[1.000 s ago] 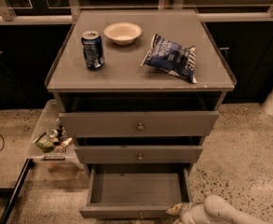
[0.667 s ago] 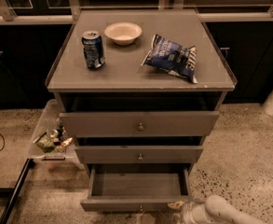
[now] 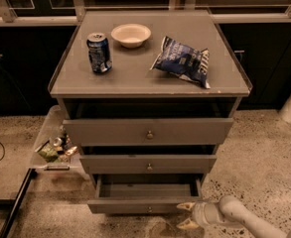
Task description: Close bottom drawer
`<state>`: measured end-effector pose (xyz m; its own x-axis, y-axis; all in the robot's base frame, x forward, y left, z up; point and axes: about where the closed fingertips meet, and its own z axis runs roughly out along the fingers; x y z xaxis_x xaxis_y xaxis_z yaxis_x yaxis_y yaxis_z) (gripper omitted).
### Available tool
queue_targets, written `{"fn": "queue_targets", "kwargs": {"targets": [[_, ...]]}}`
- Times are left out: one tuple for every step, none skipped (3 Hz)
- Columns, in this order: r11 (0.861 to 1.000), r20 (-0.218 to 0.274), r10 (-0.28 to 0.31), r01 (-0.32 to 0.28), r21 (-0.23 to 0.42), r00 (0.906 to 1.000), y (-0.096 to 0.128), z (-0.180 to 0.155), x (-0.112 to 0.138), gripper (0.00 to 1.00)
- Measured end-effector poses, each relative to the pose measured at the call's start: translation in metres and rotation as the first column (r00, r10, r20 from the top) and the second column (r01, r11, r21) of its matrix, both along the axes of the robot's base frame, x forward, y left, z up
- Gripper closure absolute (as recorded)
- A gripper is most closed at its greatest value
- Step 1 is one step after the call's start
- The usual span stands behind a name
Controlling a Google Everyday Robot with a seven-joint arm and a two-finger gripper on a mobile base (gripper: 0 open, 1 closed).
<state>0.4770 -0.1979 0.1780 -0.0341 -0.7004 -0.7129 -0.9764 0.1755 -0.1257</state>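
A squat grey-brown wooden cabinet (image 3: 135, 78) with a flat matte top stands on a speckled stone floor (image 3: 254, 152), seen from in front and above.

On the cabinet top, toward the left, a blue metal soda can (image 3: 99, 52) stands upright. Behind it, near the back edge, sits a small round cream bowl (image 3: 130, 34), its inside pale and smooth. To the right of these lies a crinkled blue and white foil snack bag (image 3: 182, 62), flat on its side.

The cabinet front holds three stacked drawers, each with one small round metal knob. The top drawer (image 3: 147, 130) is the tallest and widest and stands slightly out, with a dark gap above it. The middle drawer (image 3: 147, 163) is a little narrower. The bottom drawer (image 3: 142, 206), at the cabinet's foot, is pulled out the farthest, and its shallow box shows a smooth grey floor and low side walls.

The gripper (image 3: 187, 215) is low at the cabinet's front right corner, on a pale rounded arm (image 3: 244, 217) coming in from the lower right. Its two tapered cream fingertips (image 3: 185, 206) are spread apart and hold nothing. The upper one lies just beside the right end of the bottom drawer's front, though contact cannot be told.

Against the cabinet's left side, a clear plastic tray (image 3: 45, 133) holds a jumble of small wrapped items (image 3: 55, 150).
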Motion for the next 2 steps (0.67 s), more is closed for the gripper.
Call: {"fn": "queue_targets", "kwargs": {"targets": [[1.0, 0.025, 0.014, -0.014, 0.0, 0.9996, -0.0065, -0.0037, 0.0444, 0.66], [1.0, 0.03, 0.013, -0.013, -0.003, 0.9995, -0.0073, -0.0025, 0.05, 0.89]]}}
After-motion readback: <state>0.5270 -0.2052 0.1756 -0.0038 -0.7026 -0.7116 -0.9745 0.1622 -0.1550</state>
